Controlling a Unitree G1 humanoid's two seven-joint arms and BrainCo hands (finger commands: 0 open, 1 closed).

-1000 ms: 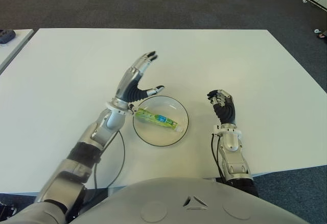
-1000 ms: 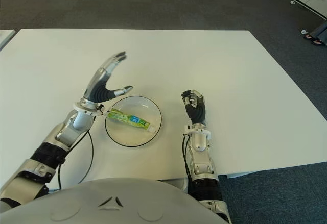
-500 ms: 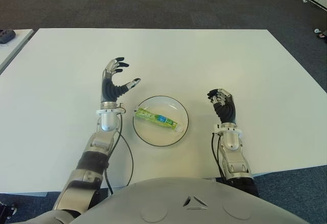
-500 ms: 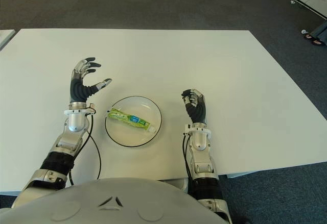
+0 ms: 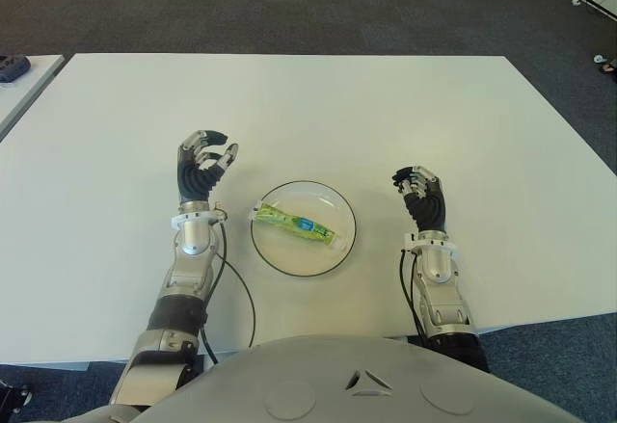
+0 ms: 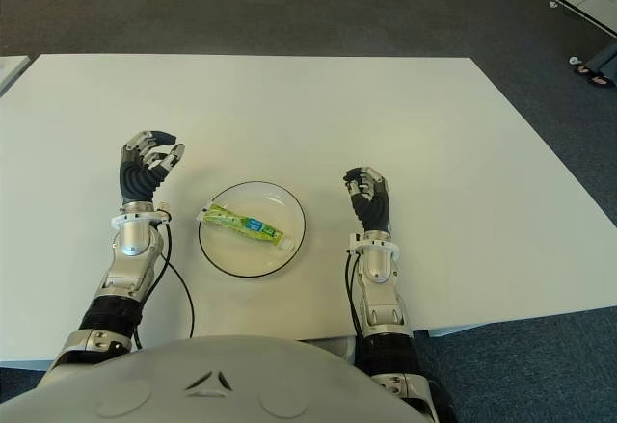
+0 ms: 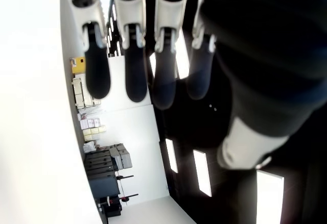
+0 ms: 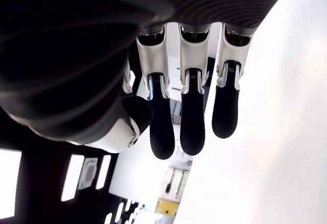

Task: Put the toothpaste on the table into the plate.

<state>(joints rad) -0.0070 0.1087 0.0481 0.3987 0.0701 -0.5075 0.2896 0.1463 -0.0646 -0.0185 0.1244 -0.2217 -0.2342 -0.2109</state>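
White table fills mid-frame, dark carpet above. Green toothpaste tube lies diagonally inside the round white plate, lower centre. Left hand left of plate, fingers curled, empty. Right hand right of plate, fingers curled, empty.

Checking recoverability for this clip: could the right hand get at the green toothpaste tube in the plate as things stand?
Probably yes: the green toothpaste tube lies exposed in the round white plate, and only bare white table separates it from the empty, curled right hand.
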